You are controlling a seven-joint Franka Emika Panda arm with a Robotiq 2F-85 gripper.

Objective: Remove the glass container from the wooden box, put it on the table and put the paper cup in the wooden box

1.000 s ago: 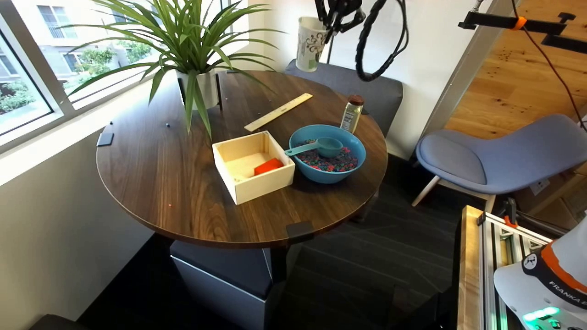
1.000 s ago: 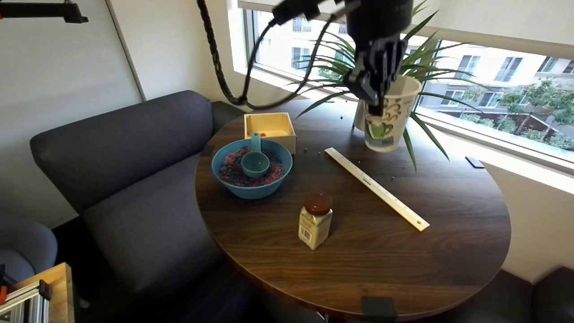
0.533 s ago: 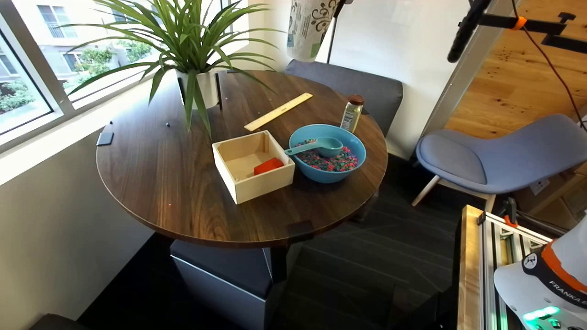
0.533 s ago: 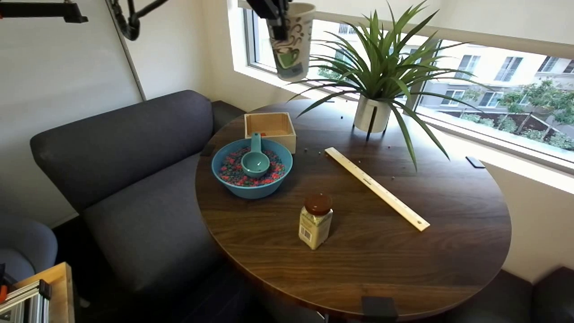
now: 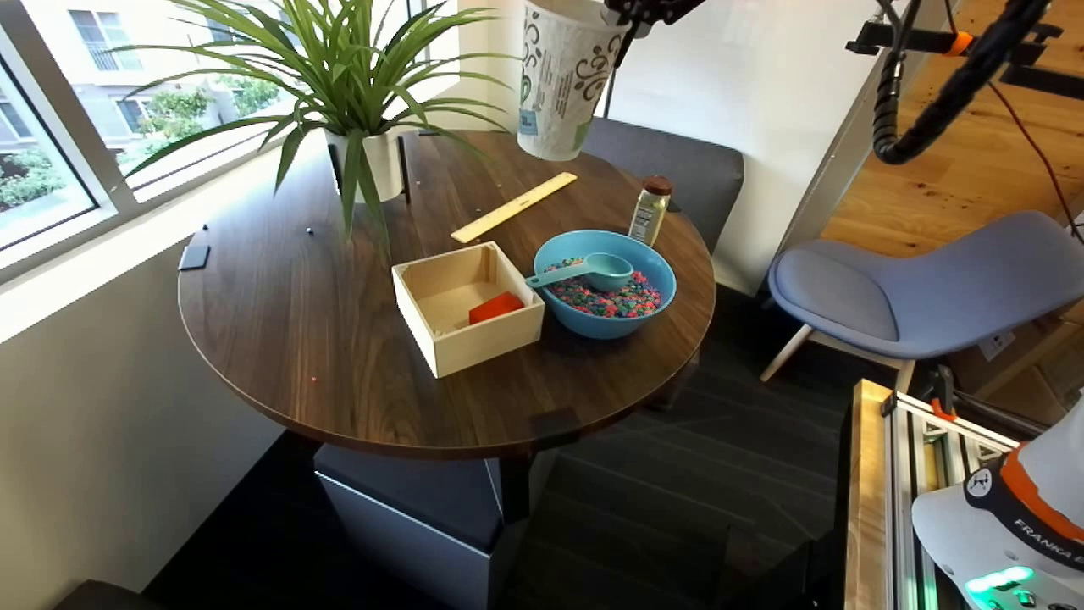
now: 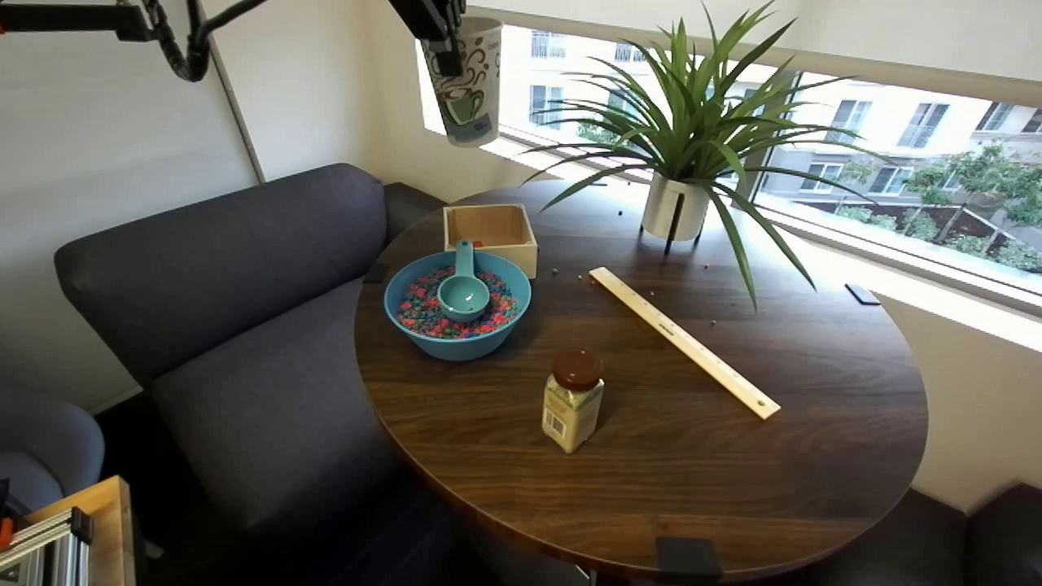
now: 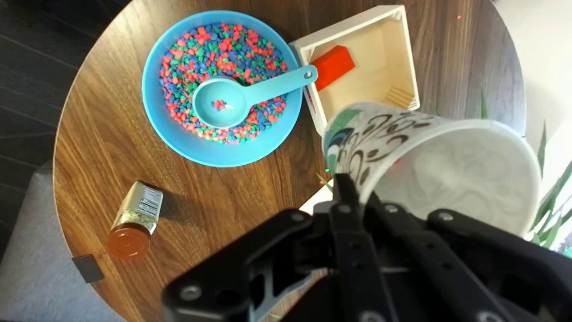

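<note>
My gripper (image 7: 361, 194) is shut on the rim wall of the paper cup (image 7: 380, 134), one finger inside and one outside. The cup hangs in the air, slightly tilted, above the table (image 5: 339, 339). In both exterior views the cup (image 5: 563, 85) (image 6: 468, 89) is high up, its open end upward. The pale wooden box (image 5: 487, 343) stands on the table and also shows in the wrist view (image 7: 380, 67); a red-orange block lies inside it. The glass container (image 6: 572, 411), a small jar with a brown lid, stands upright on the table, away from the box.
A blue bowl (image 5: 593, 324) of colored bits stands right beside the box. A teal scoop (image 7: 272, 88) lies in it, its handle reaching over the box wall. A ruler (image 6: 684, 342) lies on the table. A potted plant (image 6: 676, 212) stands by the window.
The gripper has carried the cup across the table, away from the plant and toward the box's side. It rose, then came down slightly. The box, bowl and jar have not moved.
</note>
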